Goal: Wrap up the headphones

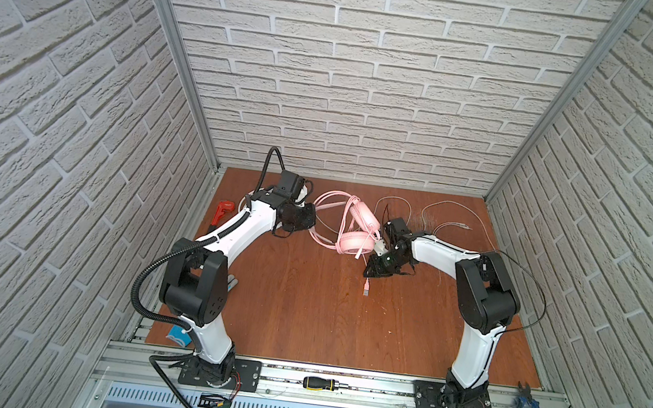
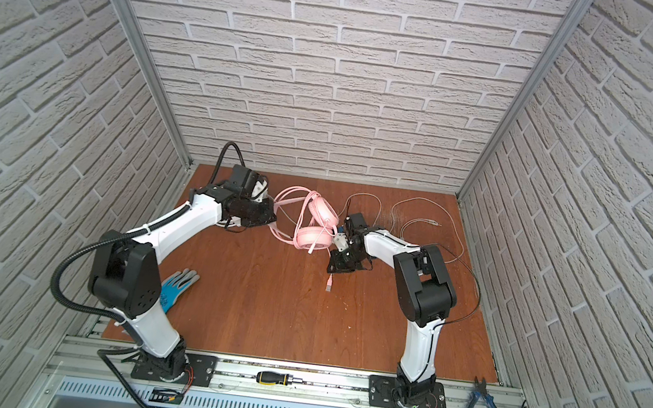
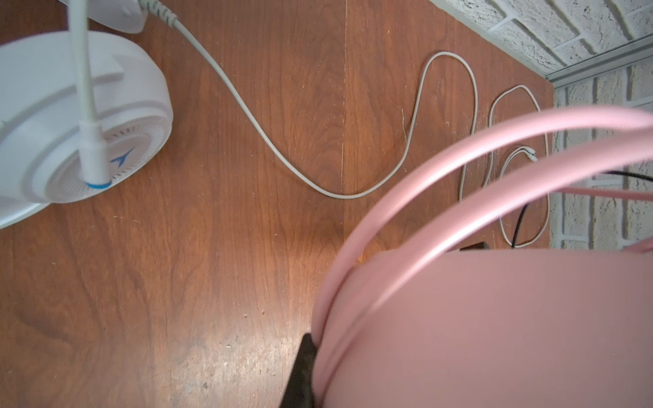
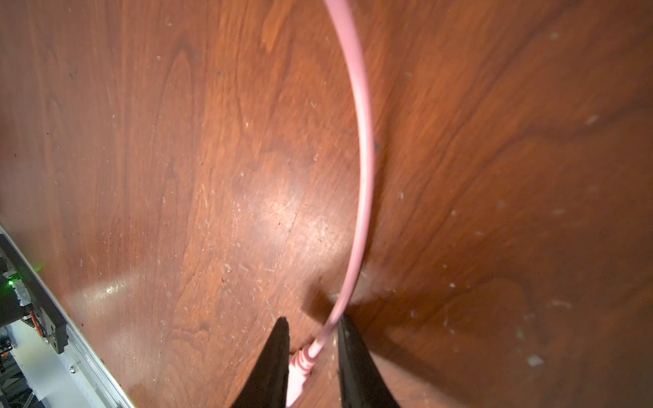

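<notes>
The all-pink over-ear headset (image 1: 353, 243) sits toward the back middle of the brown wood-grain table (image 1: 303, 315), between the two grippers. Its round padded earcups are stacked close together, and its cable is looped on the left arm's side. In the left wrist view its double-wire headband (image 3: 459, 148) arcs up from a blurred pink head pad that fills the near corner.

The left gripper (image 1: 311, 222) is clenched. Its one visible finger (image 3: 302, 367) lies right against that pad, but I cannot tell whether it pinches anything.

The right gripper (image 4: 312, 319) has its jaws parted. The thin pink cable (image 4: 367, 159) runs loosely between them and brushes one finger. The cable's pink plug (image 1: 366, 291) shows just below this gripper in both top views.

The all-white headset (image 3: 141, 106) lies near the left arm's wrist. Its earcup grille bears a small blue arrow-like mark (image 3: 122, 157). Its white cable (image 3: 342, 196) snakes across the table toward the back.
</notes>
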Robot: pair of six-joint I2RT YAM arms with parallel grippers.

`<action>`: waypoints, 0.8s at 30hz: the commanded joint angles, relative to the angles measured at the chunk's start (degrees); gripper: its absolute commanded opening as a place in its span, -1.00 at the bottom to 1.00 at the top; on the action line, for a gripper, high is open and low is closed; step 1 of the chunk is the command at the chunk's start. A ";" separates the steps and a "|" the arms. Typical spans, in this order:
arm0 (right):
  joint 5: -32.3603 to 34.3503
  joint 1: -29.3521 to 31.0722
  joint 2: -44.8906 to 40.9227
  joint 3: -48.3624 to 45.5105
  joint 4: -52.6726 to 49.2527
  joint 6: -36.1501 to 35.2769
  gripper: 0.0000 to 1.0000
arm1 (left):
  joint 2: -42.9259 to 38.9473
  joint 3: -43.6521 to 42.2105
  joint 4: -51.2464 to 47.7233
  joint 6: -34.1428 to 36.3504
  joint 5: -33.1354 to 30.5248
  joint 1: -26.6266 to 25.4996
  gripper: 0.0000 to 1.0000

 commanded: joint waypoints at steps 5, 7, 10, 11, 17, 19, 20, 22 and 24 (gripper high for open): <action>7.78 2.60 0.53 -4.27 -5.21 4.18 -0.37 | -1.53 -0.28 4.19 -1.98 1.30 0.47 -1.00; 10.34 3.64 0.03 -4.36 -6.06 4.93 -0.34 | -1.62 -0.67 4.46 -2.06 1.28 0.47 -1.00; 13.94 5.00 0.03 -4.40 -7.64 6.05 -0.33 | -1.87 -1.25 4.55 -2.39 0.84 0.71 -1.00; 14.71 5.22 -0.04 -4.60 -8.08 6.58 -0.34 | -1.93 -1.36 4.59 -2.60 0.67 0.89 -1.00; 20.04 6.35 -1.71 -5.59 -10.26 7.80 -0.40 | -2.31 -2.18 5.15 -3.38 0.66 1.62 -1.00; 21.16 6.52 -1.34 -5.43 -11.16 7.46 -0.42 | -2.12 -2.39 5.34 -3.56 0.95 1.66 -1.00; 21.90 6.54 -1.07 -5.41 -11.75 7.28 -0.43 | -2.15 -2.49 5.42 -3.66 1.05 1.70 -1.00; 23.52 6.53 -0.85 -5.48 -12.60 7.18 -0.46 | -2.22 -2.76 5.42 -3.65 1.14 1.71 -1.00; 24.05 6.54 -1.31 -5.80 -12.76 7.10 -0.46 | -2.30 -3.01 5.52 -3.54 1.37 1.79 -1.00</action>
